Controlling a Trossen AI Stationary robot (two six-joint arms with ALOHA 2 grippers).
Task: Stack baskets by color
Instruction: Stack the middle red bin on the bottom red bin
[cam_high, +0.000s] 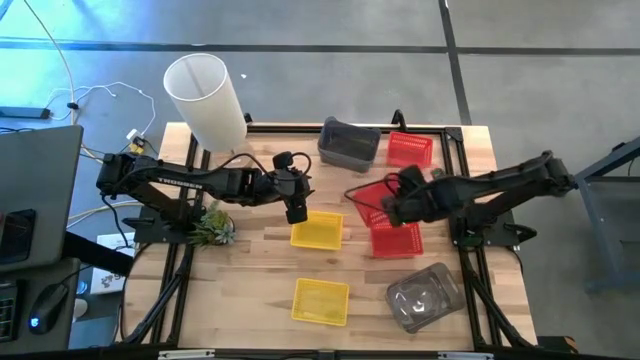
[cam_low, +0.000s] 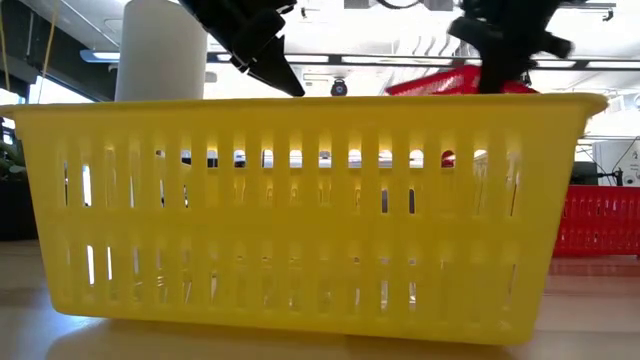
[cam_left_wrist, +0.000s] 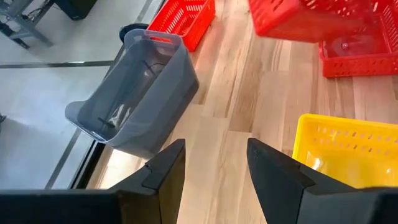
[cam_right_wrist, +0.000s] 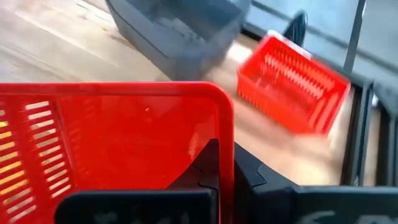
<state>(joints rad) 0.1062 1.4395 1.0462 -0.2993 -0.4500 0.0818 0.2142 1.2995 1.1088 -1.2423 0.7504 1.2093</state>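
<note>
My right gripper (cam_high: 388, 208) is shut on a red basket (cam_high: 368, 195) that hangs tilted above a second red basket (cam_high: 398, 240) on the table. A third red basket (cam_high: 410, 148) and a grey basket (cam_high: 348, 143) stand at the far edge. My left gripper (cam_high: 297, 211) hovers open over bare wood beside a yellow basket (cam_high: 316, 231); in its wrist view its fingers (cam_left_wrist: 165, 177) have nothing between them. Another yellow basket (cam_high: 321, 300) and a clear grey basket (cam_high: 425, 295) sit near the front edge. My right gripper pinches the lifted red basket's wall at its rim (cam_right_wrist: 225, 134), close to a corner, one finger inside the basket and one outside. The fingers slant down from the table's right side. The basket is lifted clear and tilted, over the red basket below.
A tall white cylinder lamp (cam_high: 205, 98) stands at the far left corner and a small green plant (cam_high: 210, 226) lies by the left arm. A black frame (cam_high: 460, 150) edges the tabletop. The near yellow basket (cam_low: 300, 210) fills the low view.
</note>
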